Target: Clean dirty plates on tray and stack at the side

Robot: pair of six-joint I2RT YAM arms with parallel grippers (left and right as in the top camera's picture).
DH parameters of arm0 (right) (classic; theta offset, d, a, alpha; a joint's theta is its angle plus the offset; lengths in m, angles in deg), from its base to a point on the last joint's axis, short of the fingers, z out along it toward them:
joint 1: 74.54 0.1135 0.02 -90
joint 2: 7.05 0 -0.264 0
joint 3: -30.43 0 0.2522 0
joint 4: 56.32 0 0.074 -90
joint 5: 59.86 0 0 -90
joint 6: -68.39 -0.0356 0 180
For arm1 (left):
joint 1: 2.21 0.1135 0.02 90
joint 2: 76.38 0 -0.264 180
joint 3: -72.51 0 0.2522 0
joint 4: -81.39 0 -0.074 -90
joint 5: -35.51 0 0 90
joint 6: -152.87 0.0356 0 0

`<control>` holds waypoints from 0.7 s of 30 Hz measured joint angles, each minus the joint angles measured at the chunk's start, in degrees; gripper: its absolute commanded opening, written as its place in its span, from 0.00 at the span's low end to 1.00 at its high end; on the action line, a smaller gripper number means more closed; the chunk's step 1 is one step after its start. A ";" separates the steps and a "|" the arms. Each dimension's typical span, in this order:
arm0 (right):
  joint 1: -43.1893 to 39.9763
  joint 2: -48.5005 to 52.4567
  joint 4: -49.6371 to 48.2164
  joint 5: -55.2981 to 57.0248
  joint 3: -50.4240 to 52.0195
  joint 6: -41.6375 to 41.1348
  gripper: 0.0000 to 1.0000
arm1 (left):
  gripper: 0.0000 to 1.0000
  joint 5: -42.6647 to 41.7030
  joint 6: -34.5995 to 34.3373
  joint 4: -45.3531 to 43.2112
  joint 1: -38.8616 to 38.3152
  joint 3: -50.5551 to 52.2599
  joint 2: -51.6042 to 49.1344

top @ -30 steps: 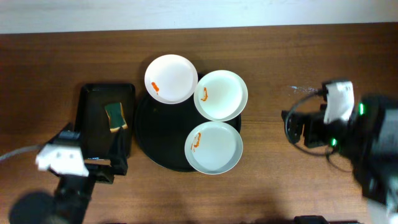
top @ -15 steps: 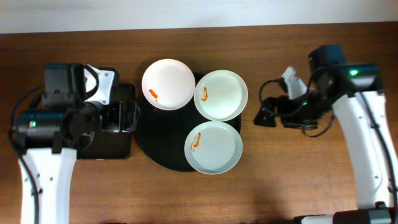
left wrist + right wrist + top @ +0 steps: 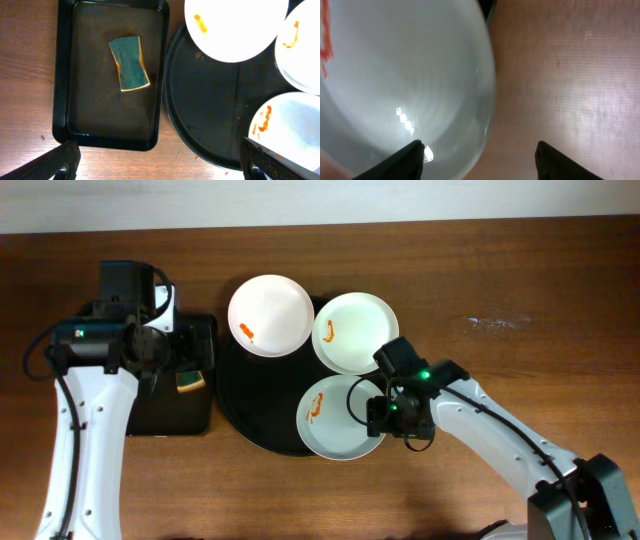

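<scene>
Left pincer (image 3: pixel 159 150): fingers spread wide, nothing between them, hanging over the near rim of the rectangular black tray (image 3: pixel 62 75). Ahead of it, nearer its left finger, the green-and-yellow sponge (image 3: pixel 130 63) lies flat on that tray's floor, apart from the walls. Off toward its right finger sits the large round black tray with a low rim (image 3: pixel 210 115), just beside the rectangular one. Right pincer (image 3: pixel 480 150): jaws apart and straddling the rim of the nearest round white shallow plate (image 3: pixel 420 75), one finger (image 3: pixel 412 155) over the plate's bowl, the other (image 3: pixel 547 155) over the bare brown wooden desk (image 3: pixel 560 75). A gap shows on both sides of the rim, so the plate is not clamped. An orange-red smear marks the side of this plate farthest from the pincer. In the overhead view this plate (image 3: pixel 335 420) rests on the round tray and hangs over its edge directly under the right pincer. Beyond the pincer, on the same tray, the second white smeared plate (image 3: pixel 355 332) sits just beside the first. The third white smeared plate (image 3: pixel 270 315) lies farther off toward the left arm, its edge meeting the second plate's. All three plates overhang the round tray's rim.
</scene>
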 measured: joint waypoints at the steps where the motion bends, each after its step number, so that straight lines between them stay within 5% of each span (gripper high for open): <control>1: 0.00 0.00 -1.42 0.68 1.18 -0.96 0.72 | 0.99 0.20 -0.55 -0.09 0.00 0.00 -0.61; 10: 0.00 0.00 -10.49 -2.56 5.38 -6.97 0.59 | 0.99 0.26 -0.85 -0.02 0.00 0.00 -2.21; 11: 0.00 0.00 -10.54 -2.58 5.44 -8.31 0.61 | 0.99 0.26 -0.85 0.04 0.00 0.00 -2.21; 12: 0.00 0.00 -10.82 -2.58 5.86 -9.57 0.99 | 0.99 0.26 -0.85 0.20 0.00 0.00 -2.21; 15: -0.09 0.00 -10.95 -2.89 7.43 -11.89 0.99 | 0.99 0.26 -0.85 0.42 0.00 0.00 -2.21; 19: -2.75 0.00 -13.25 -7.52 9.94 -13.51 0.60 | 0.99 0.26 -0.85 0.39 0.00 0.00 -2.21; 21: -3.91 0.00 -16.17 -9.70 10.56 -14.40 0.53 | 0.99 0.26 -0.85 0.28 0.00 0.00 -2.21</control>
